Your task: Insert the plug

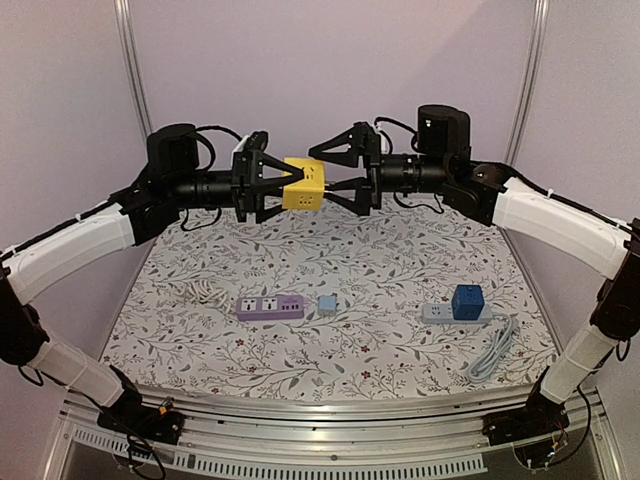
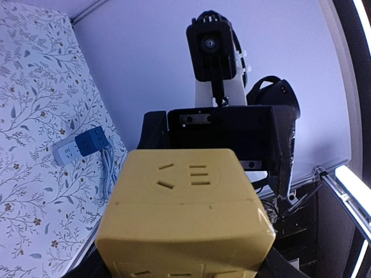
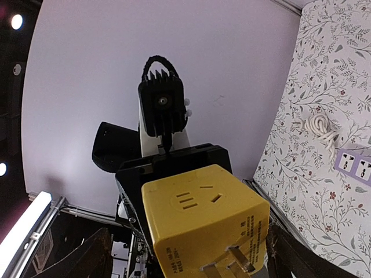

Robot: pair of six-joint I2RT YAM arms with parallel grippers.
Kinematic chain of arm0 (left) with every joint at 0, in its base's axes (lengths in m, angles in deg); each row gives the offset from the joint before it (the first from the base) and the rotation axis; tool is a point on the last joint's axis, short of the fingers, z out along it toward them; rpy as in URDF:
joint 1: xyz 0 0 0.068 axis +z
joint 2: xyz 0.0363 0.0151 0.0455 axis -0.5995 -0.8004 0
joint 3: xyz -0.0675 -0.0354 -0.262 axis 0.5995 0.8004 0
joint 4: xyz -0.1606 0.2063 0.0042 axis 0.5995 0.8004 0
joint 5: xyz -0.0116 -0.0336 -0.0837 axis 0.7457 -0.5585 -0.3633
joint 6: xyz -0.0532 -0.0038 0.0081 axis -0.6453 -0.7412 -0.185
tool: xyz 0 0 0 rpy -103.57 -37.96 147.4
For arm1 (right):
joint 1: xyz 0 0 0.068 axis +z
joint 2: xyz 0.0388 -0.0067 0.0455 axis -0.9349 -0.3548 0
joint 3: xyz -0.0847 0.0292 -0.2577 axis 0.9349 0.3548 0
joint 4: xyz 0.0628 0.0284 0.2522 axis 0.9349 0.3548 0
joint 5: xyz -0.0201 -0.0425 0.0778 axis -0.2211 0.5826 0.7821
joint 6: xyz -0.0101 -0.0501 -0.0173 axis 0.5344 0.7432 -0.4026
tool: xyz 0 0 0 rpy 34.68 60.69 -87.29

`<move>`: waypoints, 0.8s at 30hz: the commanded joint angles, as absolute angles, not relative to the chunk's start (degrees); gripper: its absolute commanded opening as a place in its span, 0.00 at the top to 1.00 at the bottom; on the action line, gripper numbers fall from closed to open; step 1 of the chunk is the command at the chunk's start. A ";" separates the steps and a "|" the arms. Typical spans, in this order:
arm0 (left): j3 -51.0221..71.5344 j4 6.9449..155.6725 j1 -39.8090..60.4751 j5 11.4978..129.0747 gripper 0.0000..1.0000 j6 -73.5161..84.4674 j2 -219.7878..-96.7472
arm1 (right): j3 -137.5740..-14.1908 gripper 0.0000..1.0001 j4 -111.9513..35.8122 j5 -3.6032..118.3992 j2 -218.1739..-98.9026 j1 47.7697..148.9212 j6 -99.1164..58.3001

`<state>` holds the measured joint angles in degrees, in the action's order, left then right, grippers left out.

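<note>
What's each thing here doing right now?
Yellow plastic cube plug: held aloft between the arms
Left gripper: shut on it
Right gripper: open, around its free end
Purple plastic power strip: lying flat, sockets empty
Pale blue cube: loose beside purple strip
Dark blue cube: seated on grey strip

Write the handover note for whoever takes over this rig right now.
Left gripper: shut on the yellow plastic cube adapter, held in mid-air.
Right gripper: open, jaws either side of the cube's free end, not gripping.
Purple plastic power strip lies flat on the floral tablecloth, sockets free.
Done: adapter lifted.
Left: plug not yet inserted anywhere.
</note>
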<state>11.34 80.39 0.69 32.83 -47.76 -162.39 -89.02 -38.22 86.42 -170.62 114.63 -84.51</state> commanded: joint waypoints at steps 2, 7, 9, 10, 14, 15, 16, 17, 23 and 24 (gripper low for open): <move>8.96 75.79 0.01 29.21 1.00 -48.88 -163.99 | -88.26 0.14 -43.67 90.04 -171.50 115.89 -87.57; 8.87 73.90 0.01 28.31 1.00 -50.49 -164.83 | -88.05 0.09 -43.60 90.67 -171.50 116.46 -87.30; 8.90 72.57 0.01 27.96 1.00 -51.43 -165.14 | -87.84 0.08 -43.42 90.77 -171.54 116.59 -87.18; 9.06 71.61 0.01 27.93 1.00 -52.14 -165.19 | -87.61 0.09 -43.46 90.73 -171.58 116.65 -87.20; 9.02 70.49 0.01 27.59 1.00 -53.51 -165.53 | -87.02 0.32 -43.63 90.41 -171.30 116.67 -87.25; 9.08 70.57 0.01 27.50 1.00 -53.52 -165.61 | -87.00 0.38 -43.66 90.24 -171.25 116.64 -87.25; 9.23 70.66 0.01 27.48 1.00 -53.52 -165.56 | -87.00 0.44 -43.67 90.12 -171.00 116.60 -87.25; 9.41 70.81 0.01 27.49 1.00 -53.44 -165.50 | -87.00 0.49 -43.67 90.07 -170.91 116.60 -87.13; 9.78 71.87 -0.04 27.53 0.97 -52.89 -165.48 | -86.67 0.68 -43.63 89.92 -170.11 116.60 -86.99; 9.70 72.25 0.00 27.54 0.90 -52.61 -165.48 | -86.53 0.71 -43.59 89.80 -169.99 116.59 -86.91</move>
